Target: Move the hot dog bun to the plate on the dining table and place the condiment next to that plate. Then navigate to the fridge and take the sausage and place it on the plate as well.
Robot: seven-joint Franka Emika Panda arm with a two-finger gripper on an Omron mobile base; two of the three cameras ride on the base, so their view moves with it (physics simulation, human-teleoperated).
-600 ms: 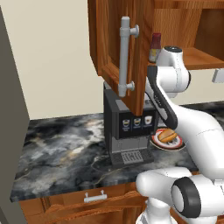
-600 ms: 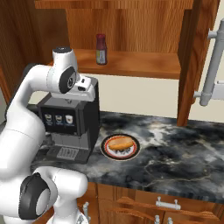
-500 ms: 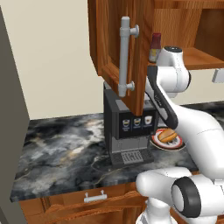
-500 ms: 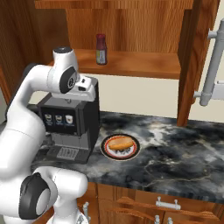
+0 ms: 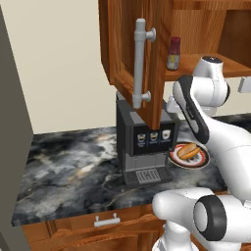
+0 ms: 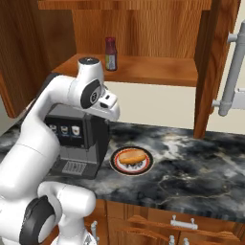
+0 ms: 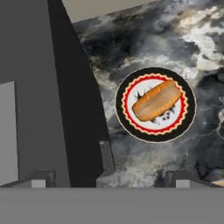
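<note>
Pincer [image 7: 107, 179] jaws stand wide apart, holding nothing, at the bottom of the hand view above the marbled wall counter [image 7: 192, 39]. At frame centre-right, the hot dog bun [image 7: 156, 100] lies on a red-rimmed plate [image 7: 127, 120], just beside the dark coffee machine [image 7: 39, 87]. In the right base view, the condiment [image 6: 111, 54] stands upright, upper left, on the open wooden cabinet's shelf [image 6: 158, 72].
</note>
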